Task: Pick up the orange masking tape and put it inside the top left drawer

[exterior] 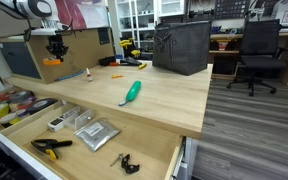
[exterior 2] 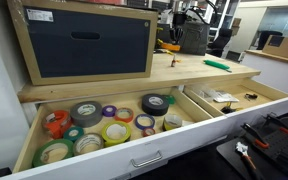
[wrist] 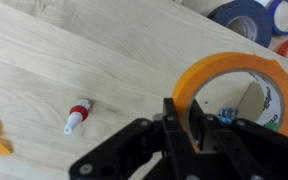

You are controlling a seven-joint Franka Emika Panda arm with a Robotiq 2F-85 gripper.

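My gripper [wrist: 189,125] is shut on the orange masking tape [wrist: 229,70], a thin orange ring held level between the fingers. In both exterior views the gripper [exterior: 55,46] [exterior 2: 174,36] hangs over the far part of the wooden tabletop with the tape [exterior: 51,62] below it. The top left drawer [exterior 2: 29,135] is pulled out and holds several tape rolls. It also shows in an exterior view [exterior: 6,101] with red and yellow clutter. Blue rolls [wrist: 246,15] show past the table edge in the wrist view.
A small red-capped tube [wrist: 76,117] lies on the table near the gripper. A teal-handled tool [exterior: 131,93] lies mid-table. A black bag [exterior: 181,47] stands at the back. The larger open drawer [exterior: 94,133] holds a silver foil pouch and a yellow-and-black clamp [exterior: 50,146]. A dark-fronted box [exterior 2: 84,42] stands above the drawer.
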